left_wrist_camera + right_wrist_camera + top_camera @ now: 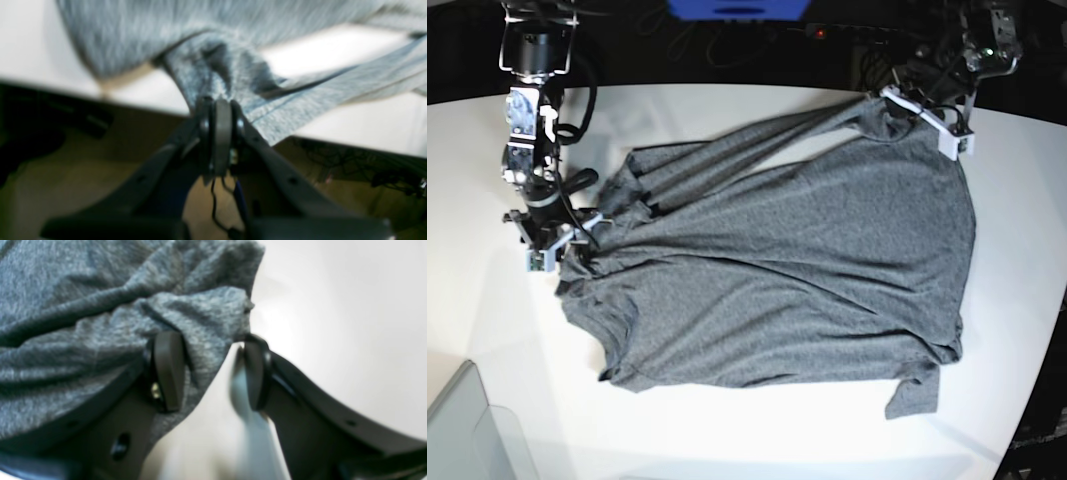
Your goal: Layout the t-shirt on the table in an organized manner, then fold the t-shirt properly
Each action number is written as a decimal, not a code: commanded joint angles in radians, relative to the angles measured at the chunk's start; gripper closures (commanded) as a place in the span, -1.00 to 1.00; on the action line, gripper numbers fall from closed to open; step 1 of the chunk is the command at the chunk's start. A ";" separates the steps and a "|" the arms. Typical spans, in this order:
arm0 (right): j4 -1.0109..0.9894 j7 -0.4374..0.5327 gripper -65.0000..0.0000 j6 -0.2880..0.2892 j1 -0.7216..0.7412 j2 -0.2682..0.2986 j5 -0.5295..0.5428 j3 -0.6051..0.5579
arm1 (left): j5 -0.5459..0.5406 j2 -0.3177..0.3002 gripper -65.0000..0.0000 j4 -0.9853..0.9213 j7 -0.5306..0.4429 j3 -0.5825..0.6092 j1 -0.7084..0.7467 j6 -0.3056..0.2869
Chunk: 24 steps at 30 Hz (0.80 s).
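Translucent grey bin (467, 425) — perhaps empty — corner.

Legible text, labels, brands, numbers, signs: none found in any view. T-shirt (787, 270): plain heather-grey knit, no print or tag visible. Table (727, 440): bare white surface, unmarked. Both wrist views are blurred; any small markings on the robot hardware cannot be made out.
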 commanded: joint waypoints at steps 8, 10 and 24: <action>-0.044 -0.036 0.10 -0.006 0.111 0.008 -0.005 -0.004 | -0.017 0.023 1.00 -0.013 -0.004 0.009 -0.052 -0.002; -0.053 -0.036 0.10 -0.006 0.139 0.008 -0.005 -0.004 | -0.050 0.022 1.00 -0.011 -0.004 0.030 -0.052 -0.002; 0.332 -0.046 0.10 -0.006 -0.026 0.006 0.001 0.007 | -0.184 0.005 0.98 -0.008 -0.004 0.080 -0.086 -0.002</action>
